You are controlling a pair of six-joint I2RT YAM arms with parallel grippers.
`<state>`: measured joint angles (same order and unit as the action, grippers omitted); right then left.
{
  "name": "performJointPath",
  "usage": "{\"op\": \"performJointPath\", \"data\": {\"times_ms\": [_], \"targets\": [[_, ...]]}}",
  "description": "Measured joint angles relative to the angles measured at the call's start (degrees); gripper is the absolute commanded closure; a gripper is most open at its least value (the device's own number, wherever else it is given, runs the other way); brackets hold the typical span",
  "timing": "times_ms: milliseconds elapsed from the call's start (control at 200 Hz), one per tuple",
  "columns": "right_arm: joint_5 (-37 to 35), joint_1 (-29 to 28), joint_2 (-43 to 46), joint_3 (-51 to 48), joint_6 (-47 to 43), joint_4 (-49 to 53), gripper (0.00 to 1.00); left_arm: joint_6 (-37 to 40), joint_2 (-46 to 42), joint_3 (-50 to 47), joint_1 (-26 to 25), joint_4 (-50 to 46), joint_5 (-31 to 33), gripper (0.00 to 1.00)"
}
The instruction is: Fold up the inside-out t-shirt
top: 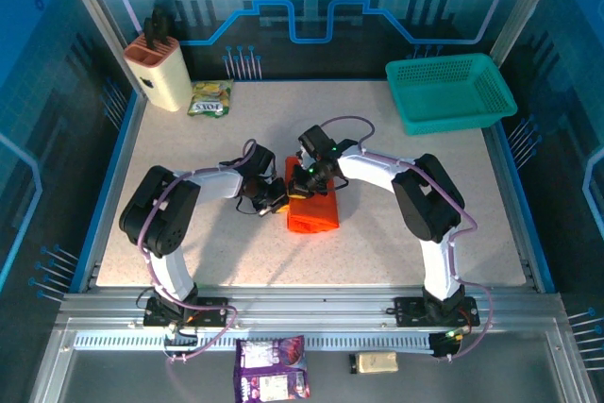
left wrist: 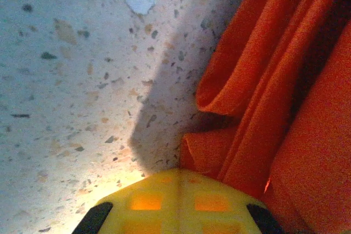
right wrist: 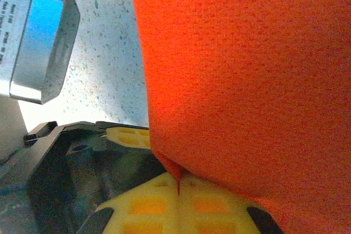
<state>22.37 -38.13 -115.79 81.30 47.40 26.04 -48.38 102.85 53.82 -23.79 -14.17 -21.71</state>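
The inside-out t-shirt [top: 316, 212] lies as a small bright orange bundle in the middle of the table. Both grippers meet about midway along its left side. My left gripper [top: 276, 197] sits against the bundle's left side. In the left wrist view the left gripper [left wrist: 181, 172] has its yellow fingers pressed shut, their tip at the edge of the t-shirt's [left wrist: 285, 80] folds, with no cloth seen between them. My right gripper [top: 304, 179] is over the bundle's left part. In the right wrist view this gripper [right wrist: 179, 182] is shut, with a thin fold of the t-shirt [right wrist: 247, 80] pinched in the seam.
A teal mesh basket [top: 451, 92] stands at the back right. A beige block holder [top: 159, 73] and a green-yellow packet [top: 209, 98] sit at the back left. A purple packet [top: 272, 368] lies below the front rail. Speckled tabletop [top: 189, 148] surrounds the bundle.
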Motion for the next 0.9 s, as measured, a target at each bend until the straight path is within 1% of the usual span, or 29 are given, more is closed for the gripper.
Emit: {"op": "performJointPath", "data": {"times_ms": [35,115,250,370,550,665,750,901], "targets": [[0.00,0.00,0.02,0.00,-0.02,0.02,0.92,0.02,-0.17,0.00,-0.02,-0.15,0.46,0.94],[0.04,-0.07,0.02,0.00,-0.22,0.09,0.80,0.13,-1.05,0.00,-0.11,-1.77,2.14,0.92],[0.20,0.07,1.07,-0.20,-0.90,1.20,0.76,0.70,-4.17,0.13,0.00,-6.69,5.22,0.92],[0.20,1.01,4.85,-1.22,-1.46,2.51,0.77,1.68,-7.85,2.01,0.00,-10.97,6.60,0.91],[0.98,4.20,11.69,-4.28,-3.52,3.89,0.80,2.89,-10.23,6.54,-0.81,-13.42,6.19,0.92],[2.75,5.77,13.46,-6.91,-5.86,5.25,0.81,3.56,-9.77,8.74,-3.82,-14.29,3.98,0.93],[4.26,5.95,13.46,-9.35,-7.54,6.14,0.82,3.63,-8.57,9.75,-6.56,-14.23,2.21,0.96],[5.97,6.01,13.25,-14.47,-9.03,6.45,0.84,3.06,-6.12,8.22,-9.66,-13.09,0.02,0.97]]}}
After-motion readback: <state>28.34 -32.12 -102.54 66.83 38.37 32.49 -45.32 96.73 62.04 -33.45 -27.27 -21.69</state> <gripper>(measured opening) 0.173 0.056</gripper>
